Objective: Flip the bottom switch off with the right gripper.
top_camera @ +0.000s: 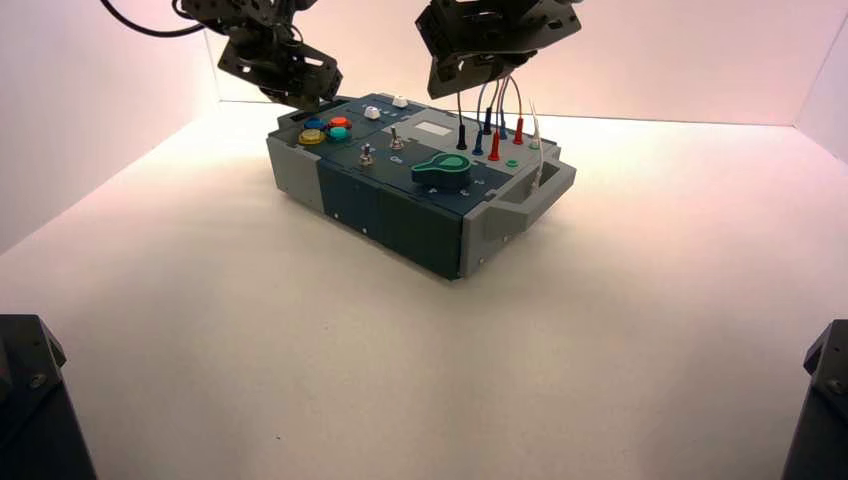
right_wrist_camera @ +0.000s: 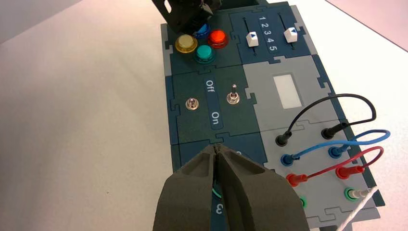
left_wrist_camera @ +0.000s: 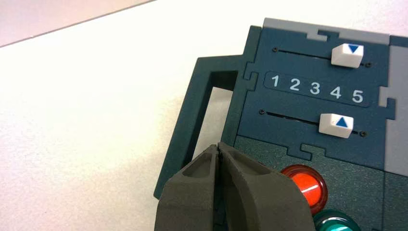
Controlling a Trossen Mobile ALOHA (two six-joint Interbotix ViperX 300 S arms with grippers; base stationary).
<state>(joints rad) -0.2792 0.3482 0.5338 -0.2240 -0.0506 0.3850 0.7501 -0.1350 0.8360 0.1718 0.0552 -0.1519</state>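
Observation:
The bottom switch (top_camera: 366, 155) is a small silver toggle near the box's front edge, left of the green knob (top_camera: 443, 170). In the right wrist view the bottom switch (right_wrist_camera: 192, 103) sits left of the "Off/On" lettering, and its lever looks short and stubby. The twin toggle (right_wrist_camera: 233, 96) leans toward "Off". My right gripper (top_camera: 472, 72) hovers above the back of the box over the wires. Its fingers are shut and empty, with the right gripper's tips (right_wrist_camera: 217, 147) above the knob end, short of the switches. My left gripper (top_camera: 303, 95) hangs over the button end, and in its own view the left gripper (left_wrist_camera: 219, 145) is shut and empty.
Coloured buttons (top_camera: 326, 130) and two white sliders (right_wrist_camera: 269, 37) lie at the box's left end. Black, blue and red wires (right_wrist_camera: 337, 139) loop over the right rear. A grey handle (top_camera: 520, 205) sticks out at the right end. White walls enclose the table.

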